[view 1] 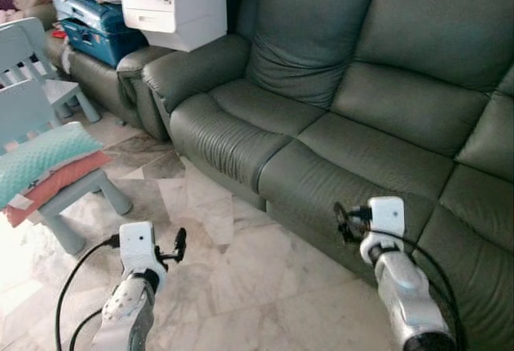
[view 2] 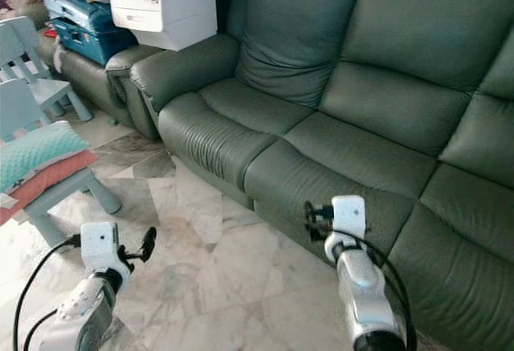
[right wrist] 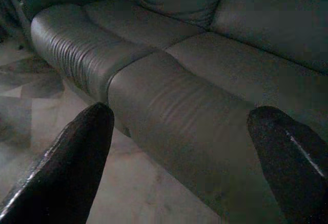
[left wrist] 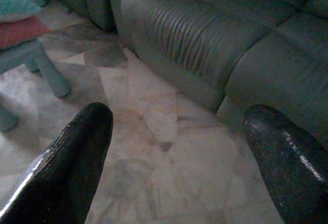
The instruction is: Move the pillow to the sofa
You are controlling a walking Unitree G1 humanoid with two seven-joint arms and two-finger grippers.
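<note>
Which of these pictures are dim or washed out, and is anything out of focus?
Left eye view: glare bleaches the floor at the lower left edge; the sofa is evenly lit and sharp. Both wrist views: dim and soft, with the black fingers of each open claw blurred up close.

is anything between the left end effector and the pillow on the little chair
Nothing visible does. The left end effector hangs open over bare floor, and the pillow lies on the chair off to its left.
</note>
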